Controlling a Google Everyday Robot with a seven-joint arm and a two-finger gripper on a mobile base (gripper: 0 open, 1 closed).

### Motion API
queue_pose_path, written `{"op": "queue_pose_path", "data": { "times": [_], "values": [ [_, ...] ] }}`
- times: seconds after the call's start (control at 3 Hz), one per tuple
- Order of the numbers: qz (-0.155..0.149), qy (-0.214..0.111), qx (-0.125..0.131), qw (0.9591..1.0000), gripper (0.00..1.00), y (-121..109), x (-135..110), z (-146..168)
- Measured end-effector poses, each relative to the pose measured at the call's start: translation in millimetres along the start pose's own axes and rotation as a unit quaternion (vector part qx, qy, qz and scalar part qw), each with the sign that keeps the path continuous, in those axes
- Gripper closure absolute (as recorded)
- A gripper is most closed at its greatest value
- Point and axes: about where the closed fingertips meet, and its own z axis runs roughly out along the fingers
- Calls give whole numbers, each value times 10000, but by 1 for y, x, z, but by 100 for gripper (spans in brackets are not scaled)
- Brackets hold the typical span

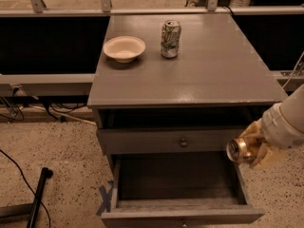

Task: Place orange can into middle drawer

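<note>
My gripper (252,148) is at the right of the cabinet, below the tabletop level, shut on the orange can (239,150). The can lies sideways in the grip with its silver top facing left, over the right edge of the middle drawer (180,215). That drawer is pulled open and its inside is empty. The grey drawer above it is partly open.
On the grey tabletop (209,70) stand a white bowl (124,48) and a green-and-white patterned can (170,39). A black pole (39,194) and cables lie on the speckled floor at the left. A railing runs behind the table.
</note>
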Motion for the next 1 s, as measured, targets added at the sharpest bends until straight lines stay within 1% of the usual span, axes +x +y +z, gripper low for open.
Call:
{"op": "queue_pose_path", "data": {
  "times": [0.33, 0.67, 1.0],
  "values": [
    [36, -44, -130, 9999, 100, 7, 6, 12],
    [-102, -614, -206, 9978, 100, 6, 7, 12],
    [-368, -2010, 18, 9789, 100, 3, 15, 16]
  ]
}}
